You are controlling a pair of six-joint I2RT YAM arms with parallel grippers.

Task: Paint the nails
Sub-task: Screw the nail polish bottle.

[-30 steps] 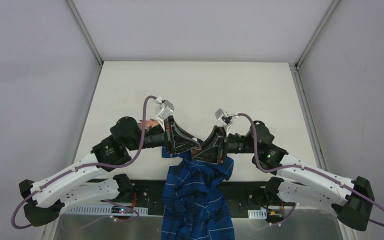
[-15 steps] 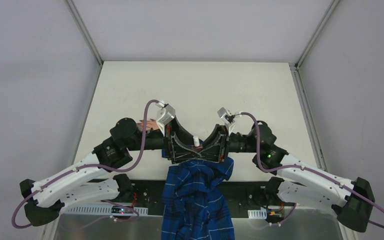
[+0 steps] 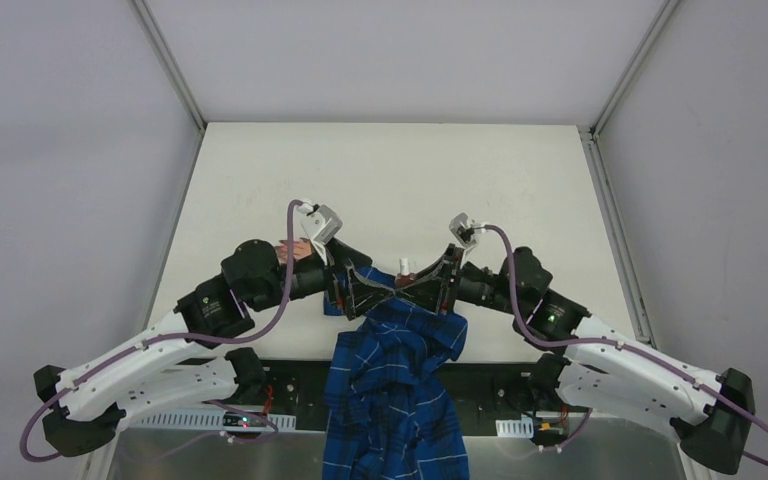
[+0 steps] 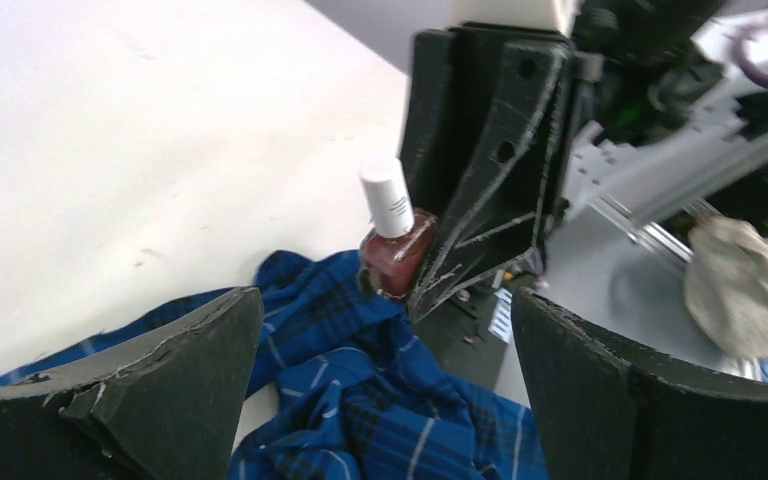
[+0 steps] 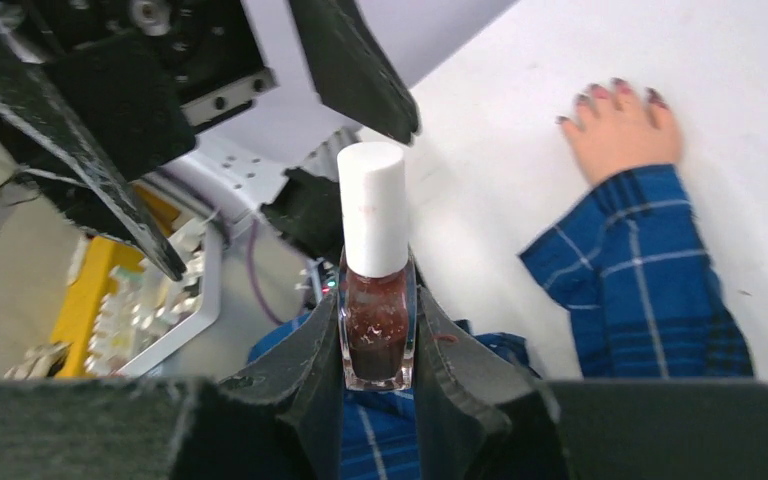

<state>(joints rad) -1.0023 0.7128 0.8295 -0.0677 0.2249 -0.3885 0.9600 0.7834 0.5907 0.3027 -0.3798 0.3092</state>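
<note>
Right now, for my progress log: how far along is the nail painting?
Done: the right claw is shut on the small dark-red glass polish bottle. In hand: the open left claw faces its white cap, which is on. Left: uncapping and brushing; the tiny nails on the pale pink hand already look dark red.

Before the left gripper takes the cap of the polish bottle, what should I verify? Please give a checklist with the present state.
1. Right gripper shut on the bottle: ok.
2. Bottle held cap up: ok.
3. Cap on, clear of the right gripper: ok.
4. Left gripper open wide enough for the cap: ok.
5. Left gripper lined up with the cap: cannot tell.
6. Hand lying on the table, nails visible, apart from both grippers: ok.
</note>
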